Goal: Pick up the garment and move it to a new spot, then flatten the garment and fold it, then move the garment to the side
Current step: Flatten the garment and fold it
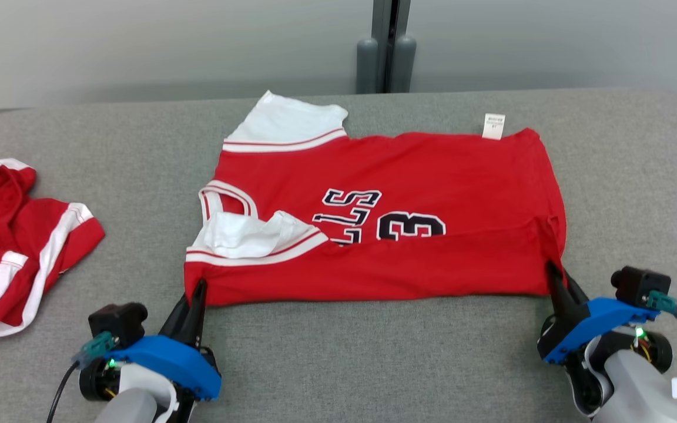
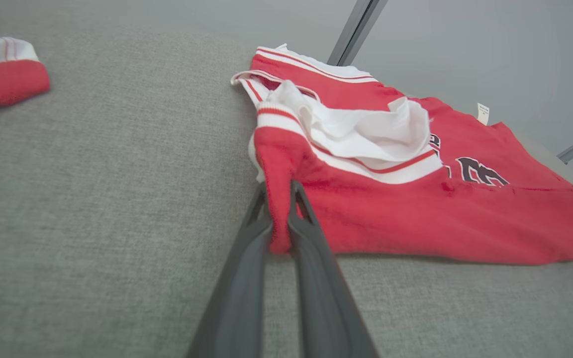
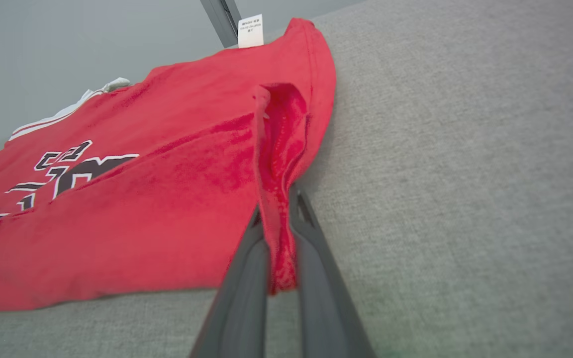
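Note:
The garment is a red jersey with white-trimmed armholes and dark lettering, spread sideways across the grey table, its near edge folded over. My left gripper is shut on the garment's near left corner; the left wrist view shows red cloth pinched between the two dark fingers. My right gripper is shut on the near right corner, where a red fold runs down between its fingers. A white label sticks out at the far edge.
A second red and white garment lies crumpled at the table's left edge. A grey post stands behind the table's far edge against the pale wall. Bare grey cloth surface lies in front of the jersey between both arms.

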Robot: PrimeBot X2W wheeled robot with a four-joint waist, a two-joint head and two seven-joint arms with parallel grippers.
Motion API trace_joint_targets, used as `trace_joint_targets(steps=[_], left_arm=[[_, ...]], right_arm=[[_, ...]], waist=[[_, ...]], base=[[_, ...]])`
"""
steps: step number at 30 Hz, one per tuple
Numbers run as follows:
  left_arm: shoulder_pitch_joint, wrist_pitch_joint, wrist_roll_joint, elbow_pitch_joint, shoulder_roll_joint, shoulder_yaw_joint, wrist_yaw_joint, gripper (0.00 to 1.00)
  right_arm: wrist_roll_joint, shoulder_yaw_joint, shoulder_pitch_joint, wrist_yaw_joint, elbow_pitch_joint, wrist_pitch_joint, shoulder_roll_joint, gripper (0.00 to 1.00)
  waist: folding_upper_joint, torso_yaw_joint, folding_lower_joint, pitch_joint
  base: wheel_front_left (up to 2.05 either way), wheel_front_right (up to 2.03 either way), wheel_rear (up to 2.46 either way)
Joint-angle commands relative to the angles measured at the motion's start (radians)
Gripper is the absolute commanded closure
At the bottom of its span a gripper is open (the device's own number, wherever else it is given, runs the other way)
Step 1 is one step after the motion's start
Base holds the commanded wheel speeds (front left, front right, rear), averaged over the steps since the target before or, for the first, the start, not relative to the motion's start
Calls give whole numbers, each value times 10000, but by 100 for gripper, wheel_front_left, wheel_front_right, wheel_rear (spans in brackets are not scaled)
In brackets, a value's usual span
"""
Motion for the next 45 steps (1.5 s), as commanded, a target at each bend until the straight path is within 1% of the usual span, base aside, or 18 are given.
trace_joint_targets(steps=[1,10,15,16,21,26,27,28,29,34,38,41,45], left_arm=[[364,-4,15,-265,101,175,-9,100],[2189,-3,553,-1536,168,933,30,100],[3325,-4,876,-2315,95,1296,278,100],[3325,-4,876,-2315,95,1296,278,100],[4311,-5,1088,-3019,140,1383,553,100],[4815,87,1251,-3431,220,1186,821,100],[4865,85,1284,-3441,226,1172,891,85],[4897,83,1349,-3434,224,1146,943,60],[4918,76,1286,-3420,148,1195,981,0],[4673,22,1487,-3390,40,1211,1092,0],[4367,-11,1790,-3610,-5,1424,1197,0],[4086,-14,2111,-4037,-131,1853,1265,0],[3824,-16,2868,-4739,-228,2417,1412,0]], right_arm=[[186,101,401,5,-274,-77,-80,100],[745,414,2072,5,-1890,-124,-314,100],[923,409,3211,3,-2808,-125,-480,100],[923,409,3211,3,-2808,-125,-480,100],[954,242,4162,3,-3620,133,-611,100],[744,-186,4932,3,-4213,626,-459,100],[656,-286,5026,3,-4275,742,-427,74],[570,-380,5086,3,-4353,825,-388,38],[416,-449,5136,3,-4402,903,-371,0],[-246,-717,5277,5,-4858,958,-375,0],[-589,-1040,5148,5,-5352,837,-290,0],[-977,-1151,4907,5,-5747,598,-259,0],[-1454,-1265,4597,5,-6231,220,-24,0]], waist=[[0,-14,0,-243],[0,76,0,-1002],[0,70,0,-1296],[0,70,0,-1296],[0,67,0,-1434],[0,110,0,-1535],[0,109,0,-1553],[0,108,0,-1569],[0,111,0,-1587],[0,115,0,-1716],[0,102,0,-1805],[0,82,0,-1839],[0,19,0,-1839]], base=[[0,0,0],[0,0,0],[0,0,0],[0,0,0],[0,0,0],[0,0,0],[0,0,0],[0,0,0],[0,0,0],[0,0,0],[0,0,0],[0,0,0],[0,0,0]])
